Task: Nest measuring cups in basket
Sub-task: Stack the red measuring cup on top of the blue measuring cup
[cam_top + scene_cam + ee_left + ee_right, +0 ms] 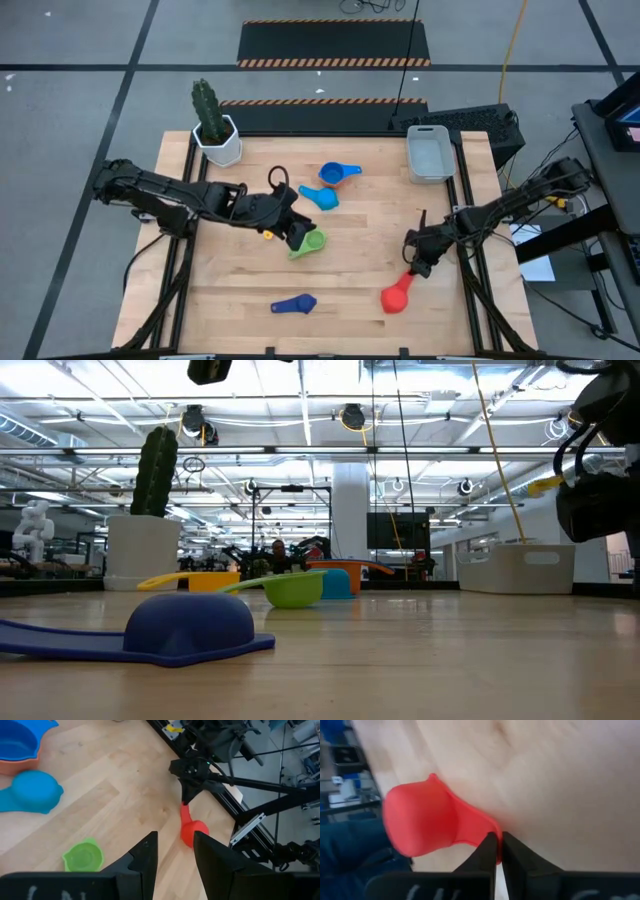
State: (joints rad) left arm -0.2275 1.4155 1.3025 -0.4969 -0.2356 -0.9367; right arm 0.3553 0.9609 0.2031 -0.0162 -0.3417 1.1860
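I was working in a robotics lab or industrial hall; a grey concrete floor [80, 60] with black-and-yellow hazard-striped mats [333, 45] lay beyond the far table edge; ceiling lamps [352, 415], steel trusses and other rigs filled the room behind.

No words, brand names, labels or numbers can be read in any of the views; the only markings are the orange and black hazard stripes [333, 62] edging the dark floor mat beyond the far side of the table, and faint pale marks on both wrists' own dark housings [47, 892], too blurred to make out as letters
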